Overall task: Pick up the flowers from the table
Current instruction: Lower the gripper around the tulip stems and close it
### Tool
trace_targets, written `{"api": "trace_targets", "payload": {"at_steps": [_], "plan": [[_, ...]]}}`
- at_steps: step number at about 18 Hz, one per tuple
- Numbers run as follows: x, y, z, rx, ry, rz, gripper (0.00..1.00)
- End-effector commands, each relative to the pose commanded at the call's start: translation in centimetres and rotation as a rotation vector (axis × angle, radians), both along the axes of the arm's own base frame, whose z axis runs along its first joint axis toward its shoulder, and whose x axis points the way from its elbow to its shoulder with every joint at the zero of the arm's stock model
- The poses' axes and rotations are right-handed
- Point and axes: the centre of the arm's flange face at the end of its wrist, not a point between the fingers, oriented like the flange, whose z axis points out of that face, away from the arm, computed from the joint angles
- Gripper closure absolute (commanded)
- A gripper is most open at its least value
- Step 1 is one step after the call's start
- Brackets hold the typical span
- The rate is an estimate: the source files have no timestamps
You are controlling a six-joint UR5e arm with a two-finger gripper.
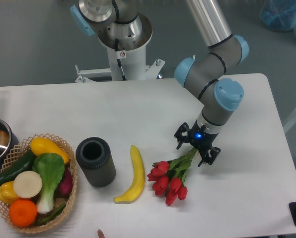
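At the far left of the white, smooth desk point(113, 109) sits a woven wicker basket of vegetables point(36, 184), then a dark grey ribbed cylinder cup point(95, 161), then a yellow curved banana point(132, 175). Just right of it lie the red tulip flowers with green leaves point(169, 178), buds toward the banana, stems running up into my gripper point(197, 149). My black gripper sits over the stem end, its fingers either side; whether they are clamped I cannot tell.
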Motion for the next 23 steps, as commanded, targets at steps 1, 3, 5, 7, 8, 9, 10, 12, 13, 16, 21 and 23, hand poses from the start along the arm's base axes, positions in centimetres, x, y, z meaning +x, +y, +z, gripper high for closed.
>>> {"api": "trace_targets", "payload": {"at_steps": [1,3,5,7,8,9,10,12,13,16,21,23], "plan": [[0.01,0.01,0.00,0.001,-0.001,0.000,0.30],[0.00,0.02,-0.18,0.000,-0.003,-0.001,0.36],[0.05,-0.01,-0.24,0.000,-0.004,-0.001,0.45],[0.05,-0.01,-0.24,-0.001,-0.005,0.000,0.49],[0.06,-0.01,-0.26,-0.001,-0.006,0.000,0.51],[-0.04,-0.04,-0.19,0.002,-0.006,0.001,0.57],[-0.04,-0.04,-0.19,0.002,-0.007,0.003,0.60],[-0.03,-0.02,-0.18,0.003,-0.008,0.004,0.65],[-0.02,-0.03,-0.20,0.003,-0.009,0.004,0.68],[-0.03,-0.02,-0.18,0.003,-0.008,0.006,0.72],[-0.02,-0.03,-0.10,0.003,-0.009,0.009,0.75],[0.09,-0.08,-0.04,0.003,-0.009,0.009,0.75]]}}
